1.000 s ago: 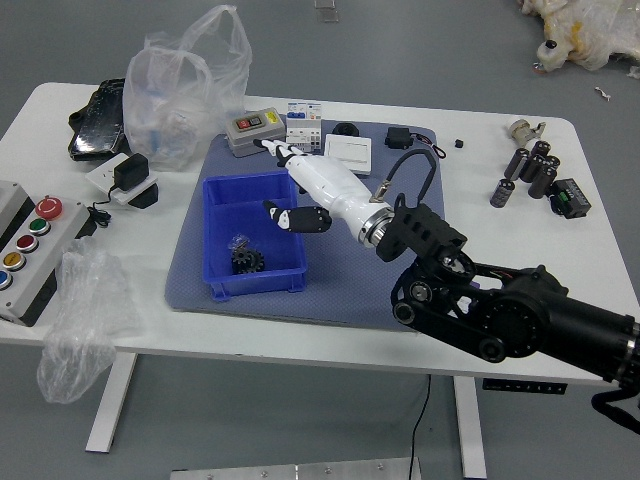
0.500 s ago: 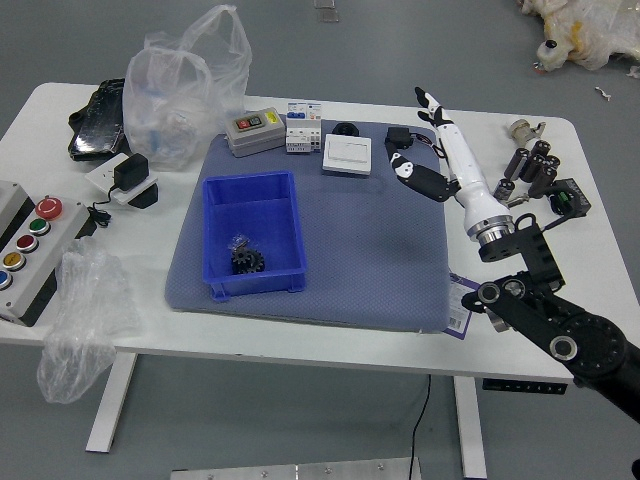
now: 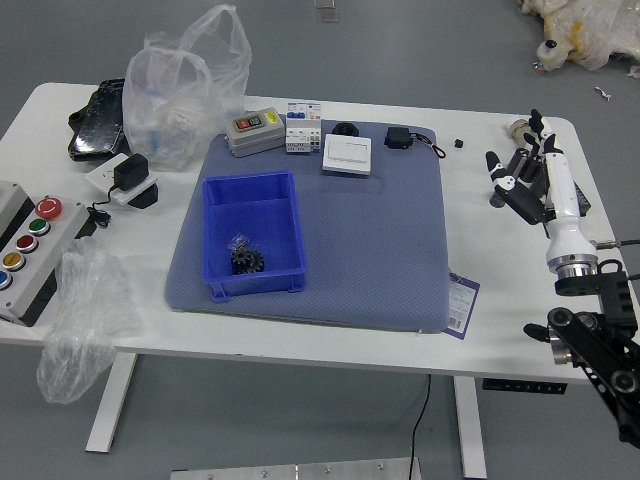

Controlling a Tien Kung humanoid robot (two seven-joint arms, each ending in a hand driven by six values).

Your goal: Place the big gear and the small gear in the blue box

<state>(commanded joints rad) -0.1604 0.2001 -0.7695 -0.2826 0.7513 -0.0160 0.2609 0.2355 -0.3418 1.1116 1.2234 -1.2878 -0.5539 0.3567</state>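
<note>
Well to the left of my right fingers (image 3: 522, 197), now swung away from the blue box (image 3: 247, 188) and spread, empty: one dark gear (image 3: 247, 262) inside, one paler item (image 3: 238, 243) beside it, perhaps its mate; placement probably complete.

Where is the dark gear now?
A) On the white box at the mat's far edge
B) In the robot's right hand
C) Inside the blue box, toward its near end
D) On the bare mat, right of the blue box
C: the dark gear sits on the floor of the blue box, close to its near wall, while the right hand is off past the mat's right side.
</note>
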